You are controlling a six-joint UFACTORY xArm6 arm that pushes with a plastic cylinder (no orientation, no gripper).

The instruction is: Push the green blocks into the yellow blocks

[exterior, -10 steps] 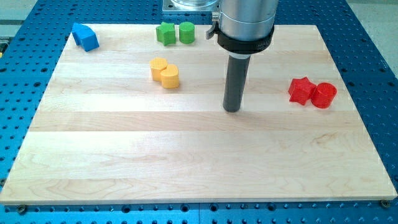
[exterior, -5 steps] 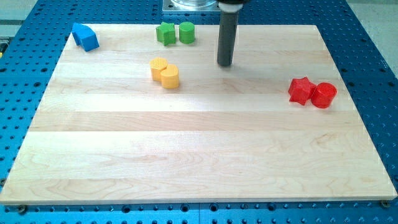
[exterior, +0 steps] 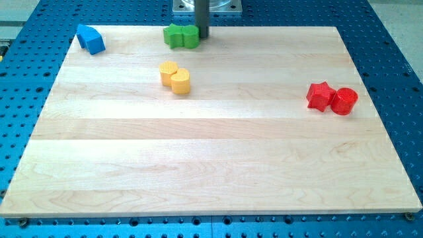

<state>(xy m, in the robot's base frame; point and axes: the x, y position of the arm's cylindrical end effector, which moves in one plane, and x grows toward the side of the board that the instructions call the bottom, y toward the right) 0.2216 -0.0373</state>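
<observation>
You had no pincer to report, only my tip (exterior: 203, 36), touching the right side of the green blocks (exterior: 181, 36) at the counter's (exterior: 211, 172) top edge. The yellow blocks (exterior: 174, 77) sat apart below them. The push looked barely begun.

Readable text: you find none anywhere in the view.
Wooden board (exterior: 211, 158): bare grain only; no print, label or number for you to read.
Blue perforated table (exterior: 390, 39): rows of holes along the frame's edges, no markings you can read.
Blocks: plain coloured faces, no letters or numbers on any.
Metal mount at top centre (exterior: 228, 5): no brand or sign legible to you.
</observation>
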